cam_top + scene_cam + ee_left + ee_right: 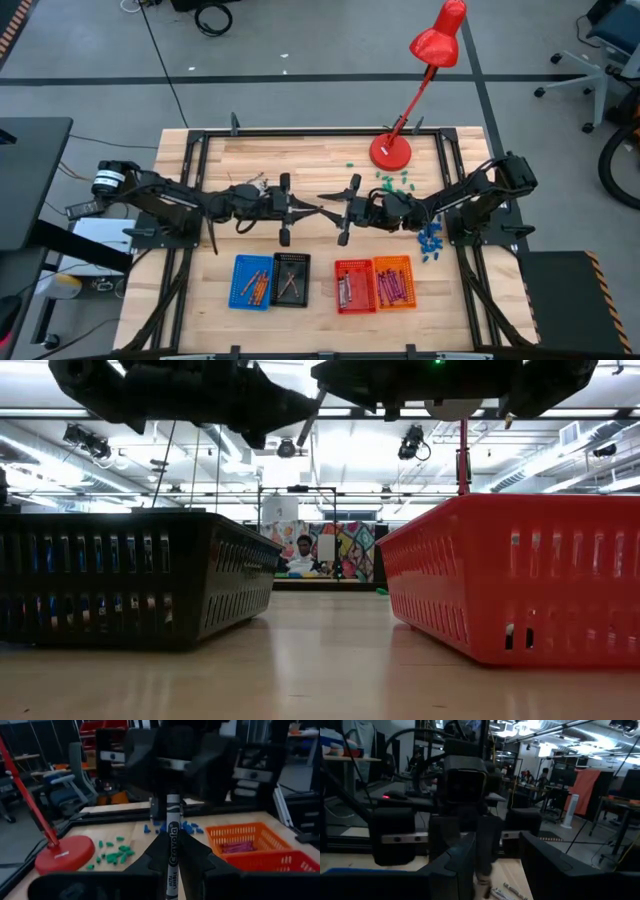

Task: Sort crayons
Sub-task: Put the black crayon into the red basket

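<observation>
L gripper (172,852) pinches a grey crayon (173,827) mid-table; R gripper (332,208) is part open. Hold tight, R closes to take it.

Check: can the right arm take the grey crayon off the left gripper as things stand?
Probably yes. The left gripper holds the grey crayon out toward the right gripper, which faces it open, with nothing between them.

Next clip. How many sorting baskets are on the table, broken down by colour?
Blue basket: 1
Black basket: 1
Red basket: 1
Orange basket: 1
Total: 4
</observation>
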Robot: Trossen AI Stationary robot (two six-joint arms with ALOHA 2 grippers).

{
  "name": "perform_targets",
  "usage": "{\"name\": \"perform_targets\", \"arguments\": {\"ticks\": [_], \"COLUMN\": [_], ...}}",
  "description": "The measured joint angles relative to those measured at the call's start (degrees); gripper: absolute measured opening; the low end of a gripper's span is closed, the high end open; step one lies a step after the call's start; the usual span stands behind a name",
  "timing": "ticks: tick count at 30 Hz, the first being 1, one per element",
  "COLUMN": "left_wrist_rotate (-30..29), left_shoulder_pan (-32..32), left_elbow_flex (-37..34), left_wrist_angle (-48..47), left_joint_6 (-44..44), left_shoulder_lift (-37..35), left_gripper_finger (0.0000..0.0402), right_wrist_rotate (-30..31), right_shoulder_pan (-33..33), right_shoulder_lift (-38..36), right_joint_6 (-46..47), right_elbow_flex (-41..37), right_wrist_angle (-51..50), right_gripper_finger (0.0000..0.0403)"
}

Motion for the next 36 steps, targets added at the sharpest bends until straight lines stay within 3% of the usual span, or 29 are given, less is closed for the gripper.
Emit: {"name": "perform_targets", "arguments": {"ticks": [10,20,22,32,36], "left_wrist_rotate": [-0.03,-0.24,-0.78,-4.09,-3.91], "left_shoulder_pan": [0.04,0.07,0.15,-0.23,-0.26], "left_elbow_flex": [-0.04,-0.04,-0.04,-0.01,-0.01], "left_wrist_angle": [7.93,7.95,7.28,-2.86,-11.07], "left_joint_6": [-0.02,0.13,0.09,-0.13,-1.63], "left_shoulder_lift": [2.77,2.82,2.82,2.77,2.77], "left_gripper_finger": [0.0037,0.0037,0.0039,0.0139,0.0156], "right_wrist_rotate": [0.00,0.23,0.22,4.79,4.74], "right_shoulder_pan": [0.03,-0.55,-0.76,-0.66,-0.14], "right_shoulder_lift": [0.00,0.02,0.00,0.00,0.00], "right_joint_6": [0.00,0.56,1.16,7.10,11.50], "right_elbow_flex": [0.00,0.00,0.00,-0.02,-0.02], "right_wrist_angle": [-0.11,-1.04,-1.82,-6.88,-9.82], "right_gripper_finger": [0.0142,0.0032,0.0027,0.0044,0.0044]}}
